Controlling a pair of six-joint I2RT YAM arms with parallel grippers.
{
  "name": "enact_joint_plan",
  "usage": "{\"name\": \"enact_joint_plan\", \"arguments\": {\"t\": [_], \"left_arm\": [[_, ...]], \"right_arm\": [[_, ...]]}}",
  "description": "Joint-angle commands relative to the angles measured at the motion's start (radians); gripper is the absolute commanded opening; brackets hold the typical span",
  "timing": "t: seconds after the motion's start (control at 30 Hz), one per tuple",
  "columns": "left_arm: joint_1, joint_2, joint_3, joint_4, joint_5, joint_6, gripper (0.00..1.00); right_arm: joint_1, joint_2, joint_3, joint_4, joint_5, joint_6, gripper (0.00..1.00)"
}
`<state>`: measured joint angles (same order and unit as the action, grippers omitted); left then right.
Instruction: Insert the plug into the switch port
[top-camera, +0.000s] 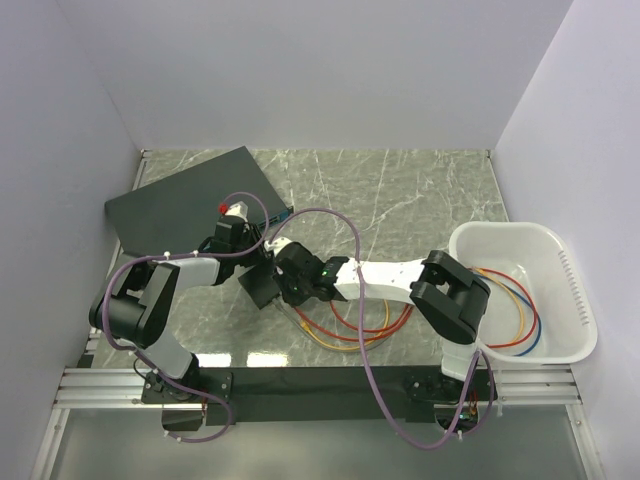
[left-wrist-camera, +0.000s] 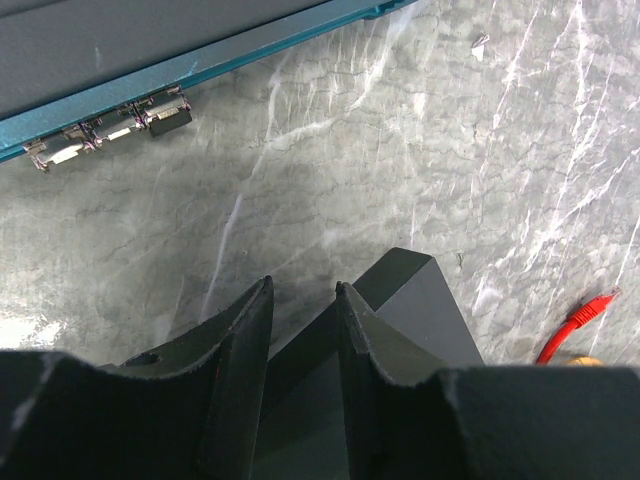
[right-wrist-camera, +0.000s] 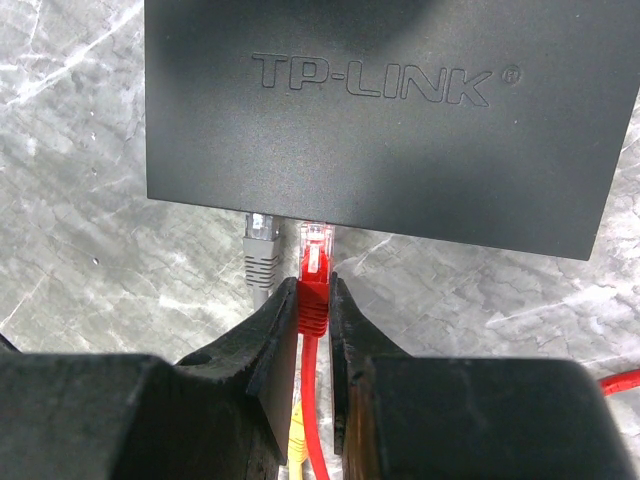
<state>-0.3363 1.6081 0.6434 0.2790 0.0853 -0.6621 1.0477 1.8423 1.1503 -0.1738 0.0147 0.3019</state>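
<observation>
1. On the top camera I see both arms reaching to one spot on the marble table (top-camera: 420, 200). The left gripper (top-camera: 250, 262) and the right gripper (top-camera: 284, 270) meet at the small black switch (top-camera: 262, 293). The switch lies just in front of the large dark slab (top-camera: 185, 205). Loose cables (top-camera: 345, 335) lie under the right arm, and a white basin (top-camera: 578, 300) holding more cables sits at the far right. I cannot read either grip from up here.
2. On my left wrist camera the two fingers (left-wrist-camera: 240, 350) stand close together, with only a narrow gap, right over a corner of the switch. Its dark surface shows in the gap and beside the right finger. I cannot tell whether they pinch it or merely sit over it. The slab's teal front strip (left-wrist-camera: 200, 75) with its connectors runs across the top, and a spare red cable end (left-wrist-camera: 590, 310) lies on the marble at the right.
3. On my right wrist camera the fingers (right-wrist-camera: 275, 340) are clamped on the boot of the red plug (right-wrist-camera: 313, 275). Its clear tip meets the near edge of the switch, just beside a grey plug (right-wrist-camera: 260, 250) at that same edge. The switch port is hidden under the edge, so I cannot tell how far in the tip sits. A yellow cable (right-wrist-camera: 294, 445) runs beside the red lead between the fingers.
</observation>
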Motion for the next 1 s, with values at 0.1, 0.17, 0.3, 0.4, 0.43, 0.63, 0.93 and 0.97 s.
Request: {"name": "enact_joint_plan", "arguments": {"t": [0.1,0.17,0.3,0.4,0.43,0.63,0.93,0.97], "left_arm": [[-0.01,0.018,-0.011,-0.035,0.027,-0.004,0.38],[-0.01,0.015,-0.011,-0.037,0.025,-0.002,0.38],[-0.01,0.016,-0.01,-0.035,0.025,-0.002,0.38],[-0.009,0.018,-0.01,-0.034,0.024,-0.004,0.39],[-0.009,0.016,-0.011,-0.034,0.021,-0.004,0.39],[-0.009,0.012,-0.013,-0.035,0.021,-0.004,0.39],[-0.009,0.021,-0.011,-0.027,0.031,-0.005,0.38],[-0.009,0.019,-0.013,-0.026,0.03,-0.005,0.38]], "right_arm": [[0.006,0.006,-0.001,0.054,-0.001,0.009,0.0],[0.005,-0.005,-0.021,0.06,-0.002,0.016,0.0],[0.006,-0.055,-0.06,0.07,0.001,0.02,0.0],[0.005,-0.069,-0.072,0.066,-0.002,0.022,0.0],[0.006,-0.072,-0.073,0.066,-0.005,0.026,0.0],[0.006,-0.04,-0.054,0.071,-0.005,0.025,0.0],[-0.002,0.02,0.011,0.068,0.014,0.009,0.0],[0.0,0.023,0.018,0.065,0.014,0.006,0.0]]}}
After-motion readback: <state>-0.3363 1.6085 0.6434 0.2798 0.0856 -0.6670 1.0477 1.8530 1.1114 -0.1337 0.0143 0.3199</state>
